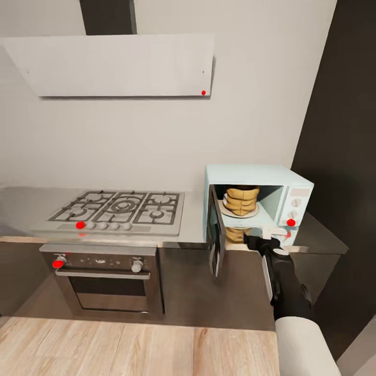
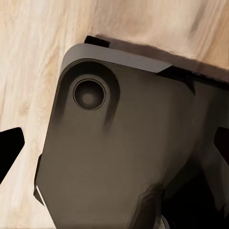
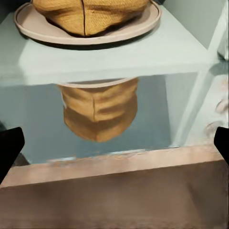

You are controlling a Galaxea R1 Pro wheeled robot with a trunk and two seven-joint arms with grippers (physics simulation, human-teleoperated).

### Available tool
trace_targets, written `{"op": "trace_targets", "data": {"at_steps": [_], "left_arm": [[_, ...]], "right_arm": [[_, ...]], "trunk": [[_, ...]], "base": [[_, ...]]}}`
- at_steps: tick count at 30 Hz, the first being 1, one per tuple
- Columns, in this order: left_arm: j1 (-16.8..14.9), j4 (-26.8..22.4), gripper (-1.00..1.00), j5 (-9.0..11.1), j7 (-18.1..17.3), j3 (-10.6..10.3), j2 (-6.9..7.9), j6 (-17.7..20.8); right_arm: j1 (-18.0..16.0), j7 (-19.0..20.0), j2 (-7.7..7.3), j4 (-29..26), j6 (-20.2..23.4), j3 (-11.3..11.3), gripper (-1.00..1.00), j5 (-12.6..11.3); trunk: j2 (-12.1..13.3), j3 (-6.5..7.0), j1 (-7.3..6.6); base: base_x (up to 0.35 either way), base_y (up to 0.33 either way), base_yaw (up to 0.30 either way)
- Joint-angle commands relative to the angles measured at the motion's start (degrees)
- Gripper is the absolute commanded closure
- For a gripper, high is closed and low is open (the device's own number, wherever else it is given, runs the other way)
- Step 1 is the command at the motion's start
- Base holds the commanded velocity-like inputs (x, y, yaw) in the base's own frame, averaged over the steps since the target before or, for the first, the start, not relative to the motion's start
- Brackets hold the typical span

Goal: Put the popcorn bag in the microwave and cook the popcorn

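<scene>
Your popcorn bag (image 1: 241, 199) already sits inside the microwave (image 1: 258, 201), upright on the round turntable plate (image 1: 230, 209) in the cavity, so what the next move turns on is the door (image 1: 215, 237) — not the bag. That door stands swung wide open, hinged on the microwave's left edge and jutting out past the front of the bench (image 1: 177, 237). Your right gripper (image 1: 271, 236) hangs just below and in front of the microwave's open mouth, to the right of the door's free edge; the right arm is plainly the nearer one. In the right wrist view the bag (image 3: 88, 12) and its plate (image 3: 28, 26) lie straight ahead of the fingers (image 3: 9, 148), which stand spread apart with nothing between them. To close it, you likely need to come round the door's outer face and push toward the cavity. The left wrist view shows a dark part of the robot over wooden floor (image 2: 33, 57); those fingers look parted and empty too.
</scene>
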Motion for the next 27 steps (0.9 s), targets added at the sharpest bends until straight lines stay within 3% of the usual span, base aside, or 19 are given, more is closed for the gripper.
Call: {"op": "trace_targets", "data": {"at_steps": [1, 11, 14, 19, 22, 24, 27], "left_arm": [[0.0, -0.2, -1.00, 0.3, 0.2, 0.1, -0.02, 0.3], [0.0, -0.1, -1.00, 0.3, 0.1, 0.0, -0.02, 0.3], [0.0, -0.1, -1.00, 0.3, 0.1, -0.1, -0.02, 0.3], [0.0, -0.1, -1.00, 0.2, 0.1, 0.0, 0.03, 0.1], [0.0, -0.1, -1.00, 0.2, 0.0, 0.0, 0.01, 0.1], [0.0, -0.1, -1.00, 0.2, 0.0, 0.0, -0.02, 0.1], [0.0, -0.1, -1.00, 0.2, 0.0, 0.0, -0.02, 0.1]], "right_arm": [[0.0, 0.4, 0.03, -0.1, 0.7, -0.1, -1.00, 0.6], [0.0, 0.4, -0.05, 0.3, 2.6, -0.2, -1.00, 1.6], [0.0, 0.4, -1.65, 3.4, 2.7, -0.2, -1.00, 2.7], [0.0, 0.2, -7.49, 19.6, 2.2, -0.2, -1.00, 3.1], [0.0, 0.0, -8.53, 28.3, 1.7, -0.2, -1.00, 3.1], [0.0, -0.1, -10.18, 41.8, -2.9, -0.1, -1.00, 3.3], [0.0, -0.1, -10.88, 51.7, -8.0, 0.0, -1.00, 3.3]], "trunk": [[0.0, -0.07, -0.04], [0.0, -0.07, -0.04], [0.0, -0.07, -0.04], [0.0, -0.07, -0.04], [0.0, -0.07, -0.04], [0.0, -0.07, -0.04], [0.0, -0.07, -0.04]], "base": [[-0.345, 0.000, 0.000], [-0.304, 0.000, 0.000], [-0.046, 0.000, 0.000], [-0.005, 0.000, 0.000], [0.000, 0.000, 0.000], [0.000, 0.000, 0.000], [0.000, 0.000, 0.000]]}}
